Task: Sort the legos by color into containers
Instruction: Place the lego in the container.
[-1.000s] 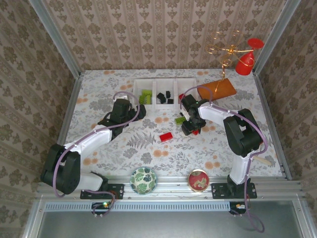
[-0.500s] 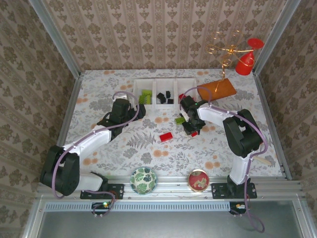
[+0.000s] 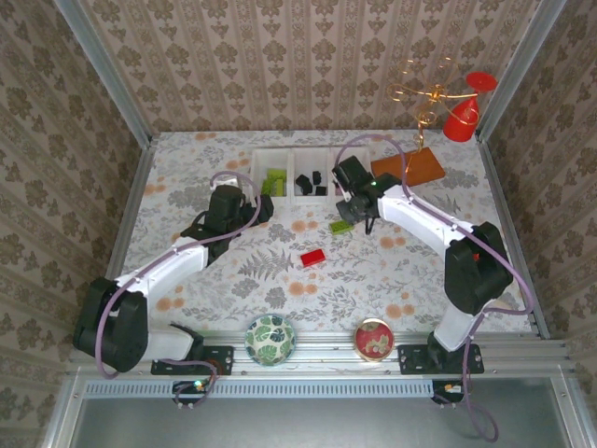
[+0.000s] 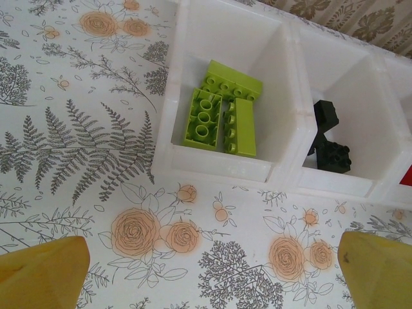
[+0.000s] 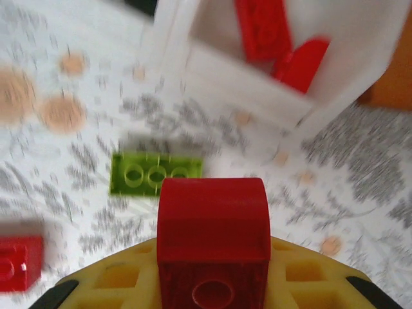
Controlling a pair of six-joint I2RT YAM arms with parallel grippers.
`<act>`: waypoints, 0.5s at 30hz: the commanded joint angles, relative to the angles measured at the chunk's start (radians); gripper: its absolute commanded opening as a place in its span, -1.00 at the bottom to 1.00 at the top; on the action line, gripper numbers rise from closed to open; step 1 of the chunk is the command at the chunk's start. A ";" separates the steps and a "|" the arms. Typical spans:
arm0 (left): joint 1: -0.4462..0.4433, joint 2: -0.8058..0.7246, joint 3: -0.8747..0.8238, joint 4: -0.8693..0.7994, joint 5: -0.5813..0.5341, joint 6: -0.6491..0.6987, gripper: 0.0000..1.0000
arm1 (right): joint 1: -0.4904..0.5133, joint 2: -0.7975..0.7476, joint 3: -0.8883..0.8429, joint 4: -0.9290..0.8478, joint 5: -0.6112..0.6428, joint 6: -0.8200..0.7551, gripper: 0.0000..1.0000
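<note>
Your white tray [image 5: 238, 84] lies just ahead; your right hand [image 3: 353, 187] clamps a red brick [image 5: 213, 222], your left hand [image 4: 209, 267] gapes empty. Release early and it could clip the rim and land on the counter [image 5: 64, 167].

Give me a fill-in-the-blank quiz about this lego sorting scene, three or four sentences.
The brick held by the right gripper is ___. The bricks in the white tray's left compartment are ___. The pieces in the tray's middle compartment are ___. The left gripper is ___, holding nothing.
Missing words: red; green; black; open.
</note>
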 commanded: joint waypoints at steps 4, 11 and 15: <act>0.009 -0.030 -0.003 -0.019 -0.012 0.029 1.00 | 0.004 0.167 0.186 0.045 0.220 0.042 -0.65; 0.010 -0.036 -0.003 -0.022 -0.009 0.042 1.00 | -0.015 0.317 0.357 0.069 0.272 0.035 -0.64; 0.010 -0.036 -0.004 -0.023 -0.003 0.051 1.00 | -0.034 0.373 0.413 0.068 0.279 0.045 -0.61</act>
